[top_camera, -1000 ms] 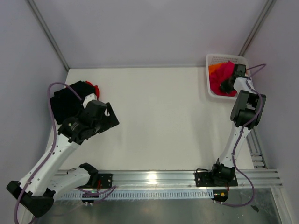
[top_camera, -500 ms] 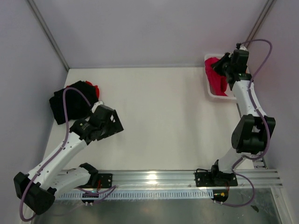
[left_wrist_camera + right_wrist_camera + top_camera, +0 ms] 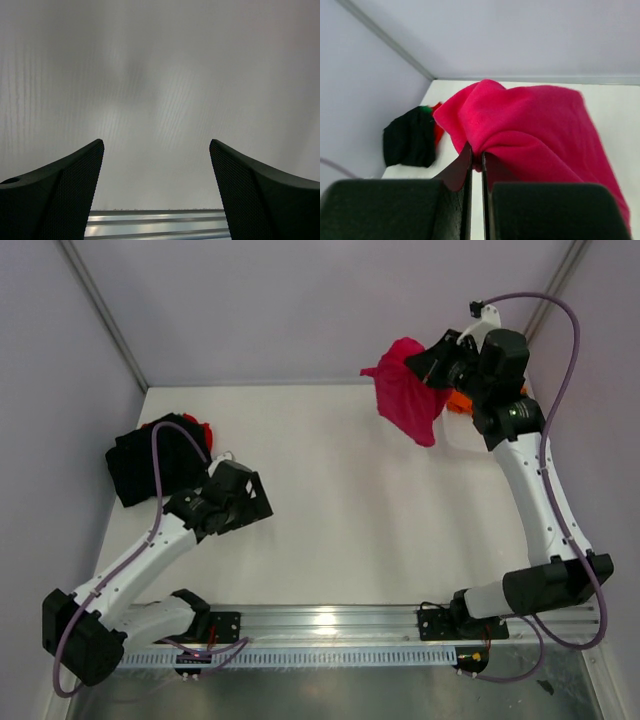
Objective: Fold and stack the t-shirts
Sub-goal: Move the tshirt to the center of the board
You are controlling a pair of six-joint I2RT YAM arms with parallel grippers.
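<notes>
Right gripper [image 3: 476, 161] is pinching a fold of the crimson t-shirt [image 3: 405, 390], dangling it above the table [image 3: 330, 500], far right. Limp, light cloth; I'm favouring shoulder corners. Left gripper [image 3: 156, 145] is gaping, empty.

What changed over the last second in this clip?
The right end effector, shut on the crimson t-shirt, lifted it out of the basket, up and to the left; it now hangs in the air. The left end effector drew back from the black t-shirt, open and empty. The black t-shirt stayed put.
</notes>
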